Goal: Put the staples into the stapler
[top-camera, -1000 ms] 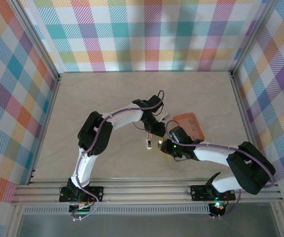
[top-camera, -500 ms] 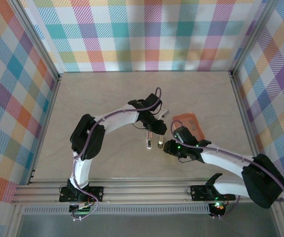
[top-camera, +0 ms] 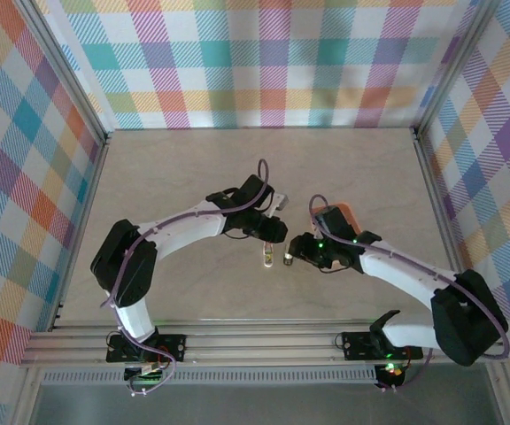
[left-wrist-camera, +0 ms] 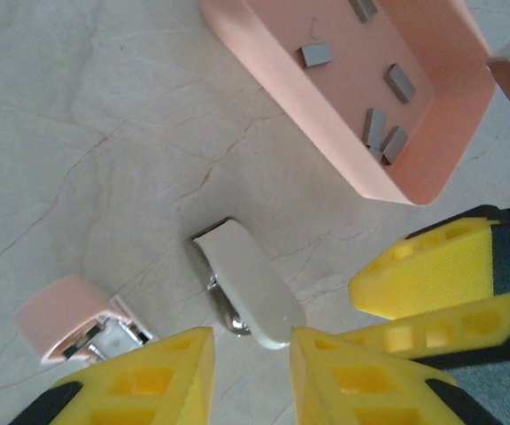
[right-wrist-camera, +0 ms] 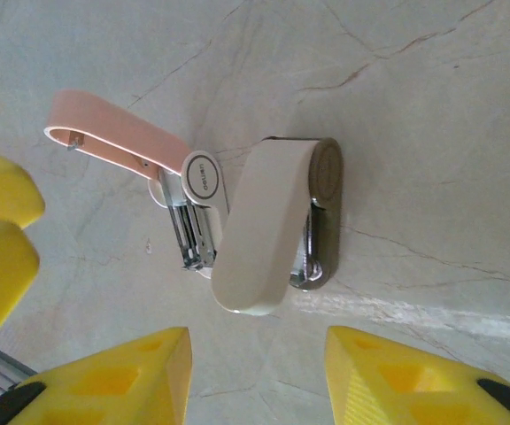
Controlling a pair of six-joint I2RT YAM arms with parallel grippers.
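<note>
The stapler (right-wrist-camera: 113, 131) lies opened on the table, its pink lid swung away from the metal channel (right-wrist-camera: 193, 232). A grey-white oblong piece (right-wrist-camera: 266, 226) rests beside it over a metal plate. In the left wrist view the pink stapler (left-wrist-camera: 63, 317) sits left of that piece (left-wrist-camera: 248, 285). Several grey staples (left-wrist-camera: 386, 133) lie in the salmon tray (left-wrist-camera: 282, 80). My left gripper (left-wrist-camera: 252, 352) is open just short of the piece's rounded tip, holding nothing. My right gripper (right-wrist-camera: 257, 350) is open wider, also empty, facing the same tip. From above, both grippers (top-camera: 274, 235) (top-camera: 296, 254) flank the stapler (top-camera: 268, 256).
The salmon tray (top-camera: 351, 212) sits behind the right wrist, partly covered by it. Plaid walls and metal rails (top-camera: 255, 336) bound the marbled table. One of the right gripper's yellow fingers (left-wrist-camera: 432, 274) shows close by in the left wrist view.
Both grippers have opened and backed off the stapler, which stays in place. The left arm's elbow has swung left and the right wrist has shifted toward the tray.
</note>
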